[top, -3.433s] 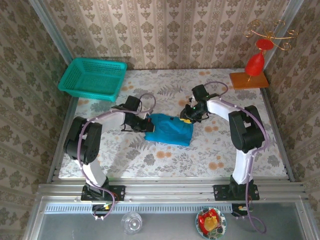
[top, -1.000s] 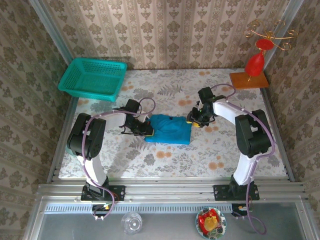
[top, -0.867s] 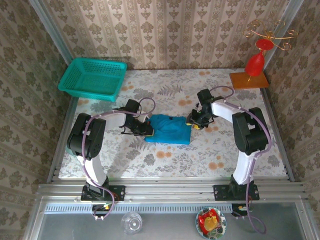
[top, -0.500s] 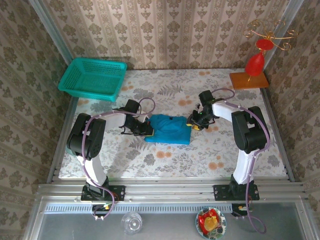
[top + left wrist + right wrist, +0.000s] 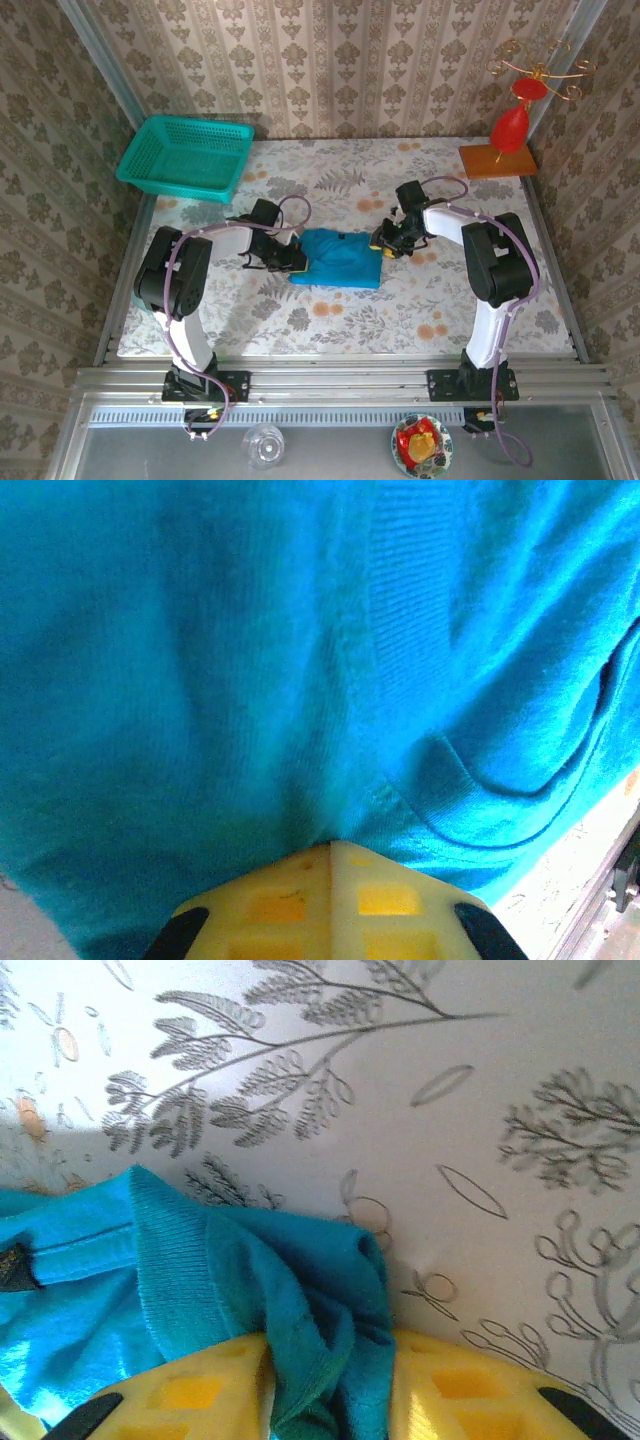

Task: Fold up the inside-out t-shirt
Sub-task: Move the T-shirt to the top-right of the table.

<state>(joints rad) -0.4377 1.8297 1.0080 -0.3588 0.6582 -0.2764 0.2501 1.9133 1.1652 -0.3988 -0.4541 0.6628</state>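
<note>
We see the inside-out t-shirt (image 5: 342, 258) folded into a fairly flat rectangle on the table (image 5: 300, 320); our left gripper (image 5: 292, 262) pinches its left edge; our right gripper (image 5: 384, 246) clamps a fold at its right edge.

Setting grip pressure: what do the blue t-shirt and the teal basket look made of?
The t-shirt looks like soft matte knit, probably cotton: fine ribbed texture, stitched seams, loose folds. The basket looks like rigid moulded plastic, with open mesh walls.
</note>
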